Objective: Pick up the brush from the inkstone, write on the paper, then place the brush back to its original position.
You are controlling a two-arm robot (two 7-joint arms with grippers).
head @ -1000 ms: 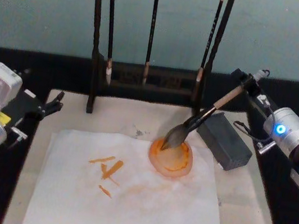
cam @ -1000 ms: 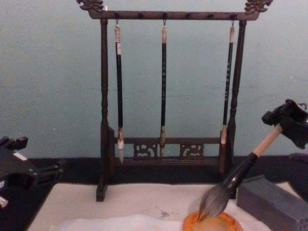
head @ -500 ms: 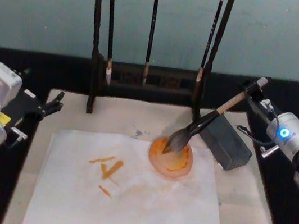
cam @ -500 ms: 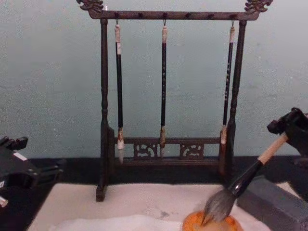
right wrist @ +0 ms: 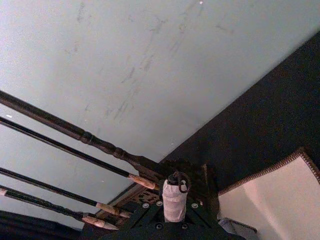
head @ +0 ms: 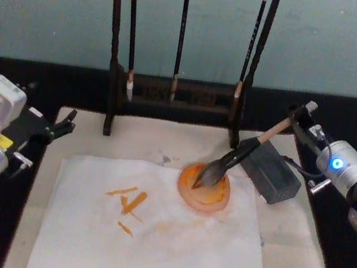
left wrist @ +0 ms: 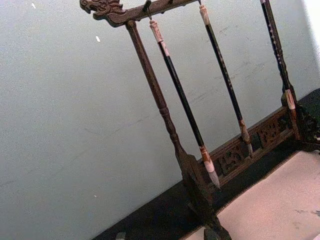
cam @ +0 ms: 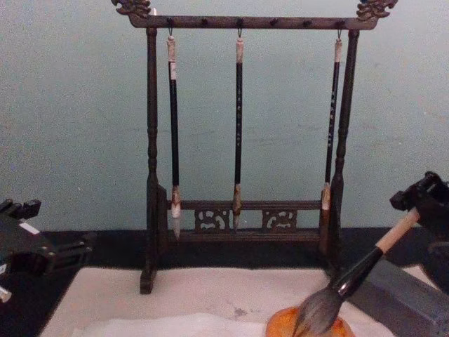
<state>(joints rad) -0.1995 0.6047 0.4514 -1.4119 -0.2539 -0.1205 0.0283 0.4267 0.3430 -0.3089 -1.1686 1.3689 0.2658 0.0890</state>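
My left gripper (head: 64,126) is parked over the dark tabletop just off the left edge of the beige mat (head: 294,261), pointing in toward it; whether it is open or closed I cannot tell. To its right the paper (head: 148,238) lies flat on the mat, with a few short orange strokes (head: 130,202) on its left half. Behind it, at the back of the mat, stands the dark wooden rack (head: 116,63) with three thin brushes (head: 180,39) hanging from its bar. At the paper's far right corner sits the shallow orange dish (head: 212,197). The brush (head: 239,158) leans into it, its grey tuft resting in the dish. The black ferrule and pale handle slant up and to the right. They pass over the far end of the grey block (head: 270,177), which lies just beside the dish. I cannot tell whether the handle touches the block. My right gripper (head: 297,115) is clamped on the top of the handle, above the mat's far right corner. In the right wrist view the handle's end, with its small loop, shows between my fingers (right wrist: 150,216).
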